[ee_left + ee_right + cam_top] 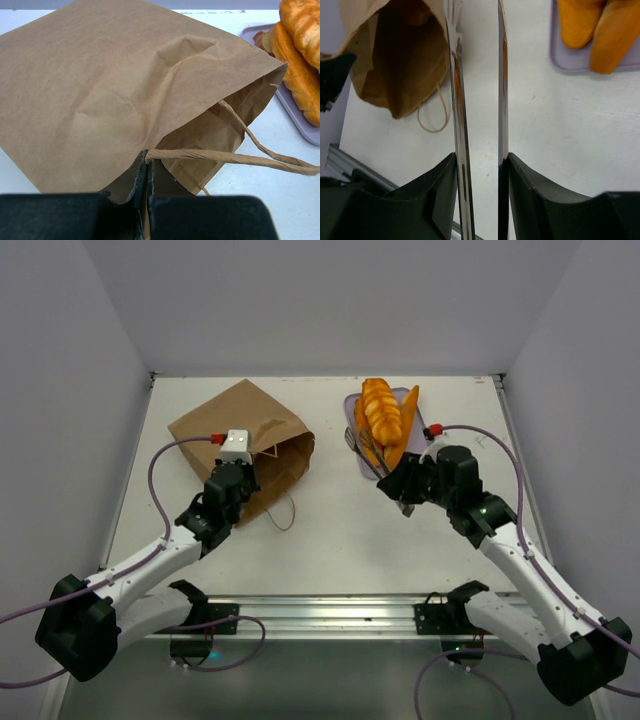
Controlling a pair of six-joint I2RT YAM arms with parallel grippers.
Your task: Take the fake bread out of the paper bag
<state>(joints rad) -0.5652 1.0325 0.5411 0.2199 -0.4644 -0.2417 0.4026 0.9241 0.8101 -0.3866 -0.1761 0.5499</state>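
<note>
**Brown paper bag pinched at its mouth, bread lying on the tray**

The white table [340, 515] carried everything. On its left half the paper bag [240, 435] lay creased on its side, with its mouth open toward the middle of the table. The inside was in shadow, and whether any piece lay in it could not be told.

The left gripper [148, 192] sat at the near edge of that mouth. Its jaws were closed flat against each other, with the bag's rim pinched between them just where a string handle [230, 159] came out. That handle ran off slack to the right over the table. In the top view, another loop lay on the surface beside the bag's near corner.

Well apart from the bag, on the right half, stood a lavender tray [351, 405]. The fake bread [383, 415] was piled along it as glossy orange loaves lying side by side and touching, one of them ridged.

The right gripper [480, 162] hovered near the tray's near end. Its jaws were clamped on the handle end of thin metal tongs [460, 100], one finger pressing each blade. The two blades ran forward with a gap between them and pointed across the table between the bag's mouth and the tray.
</note>
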